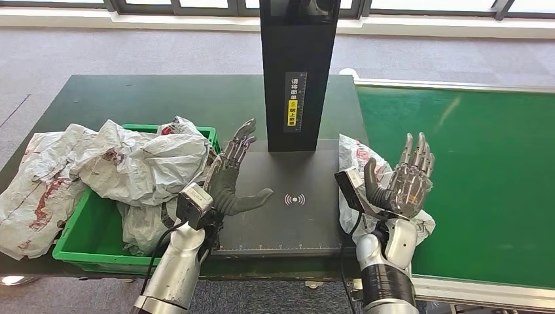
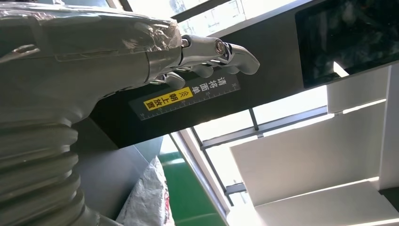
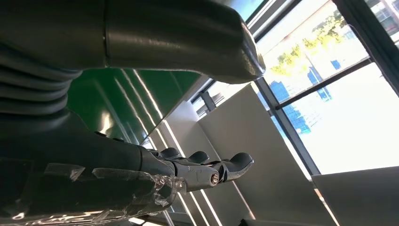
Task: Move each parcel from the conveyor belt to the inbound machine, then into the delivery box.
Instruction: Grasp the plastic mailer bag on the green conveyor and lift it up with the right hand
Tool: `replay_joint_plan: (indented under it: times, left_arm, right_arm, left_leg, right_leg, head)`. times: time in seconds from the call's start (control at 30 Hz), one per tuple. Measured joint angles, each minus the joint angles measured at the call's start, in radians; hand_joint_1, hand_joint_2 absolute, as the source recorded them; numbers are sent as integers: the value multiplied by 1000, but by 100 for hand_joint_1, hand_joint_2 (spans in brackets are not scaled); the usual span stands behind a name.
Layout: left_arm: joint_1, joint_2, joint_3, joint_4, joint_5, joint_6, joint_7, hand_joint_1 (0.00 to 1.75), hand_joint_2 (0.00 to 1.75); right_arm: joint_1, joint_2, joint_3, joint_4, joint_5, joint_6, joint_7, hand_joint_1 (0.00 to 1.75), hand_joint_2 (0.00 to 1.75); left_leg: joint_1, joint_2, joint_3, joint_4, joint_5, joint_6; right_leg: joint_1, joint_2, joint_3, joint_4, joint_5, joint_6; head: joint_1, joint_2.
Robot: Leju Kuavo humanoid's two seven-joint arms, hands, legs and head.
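- Parcel [image 1: 357,157] lies at the belt's [image 1: 471,170] near edge beside the scanner plate [image 1: 288,196], under the right hand [image 1: 402,180]; it looks a soft, crinkly, light bag, best gripped across its bunched middle
- Long axis runs toward the robot
- Both hands spread, holding nothing; left hand [image 1: 232,176] hovers over the plate

Parcel sorting station, green conveyor belt [image 1: 471,176], black scanning machine [image 1: 288,196], bin [image 1: 85,252] of parcels [image 1: 131,163]
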Motion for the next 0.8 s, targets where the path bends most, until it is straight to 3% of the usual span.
replay_joint_plan:
  times: [0.23,0.47,0.6,0.73,0.8]
  left_arm:
    - [2,0,0,-18,-11,6,7,0,175]
    - [4,0,0,-30,-15,9,11,0,175]
    - [4,0,0,-35,-19,9,15,0,175]
    - [4,0,0,-40,-25,9,26,0,175]
    - [5,0,0,-41,-26,9,27,0,175]
  right_arm:
    - [1,-23,-34,78,16,28,75,0,0]
    - [-17,-47,-46,178,-28,80,78,0,0]
    - [-32,-61,-51,224,-39,156,140,0,0]
    - [-47,-91,-53,307,16,234,281,0,175]
    - [-53,-103,-53,343,35,249,302,87,175]
  left_leg:
    - [0,0,0,0,0,0]
    - [0,0,0,0,0,0]
    - [0,0,0,0,0,0]
    - [0,-1,0,0,0,0]
    - [0,0,0,0,0,0]
  right_leg:
    - [0,0,0,0,0,0]
    - [0,0,0,0,0,0]
    - [0,0,0,0,0,0]
    - [0,-1,1,0,0,0]
    - [0,-1,1,0,0,0]
  head:
    - [0,0]
    - [0,0]
    - [0,0]
    - [0,0]
    - [0,0]
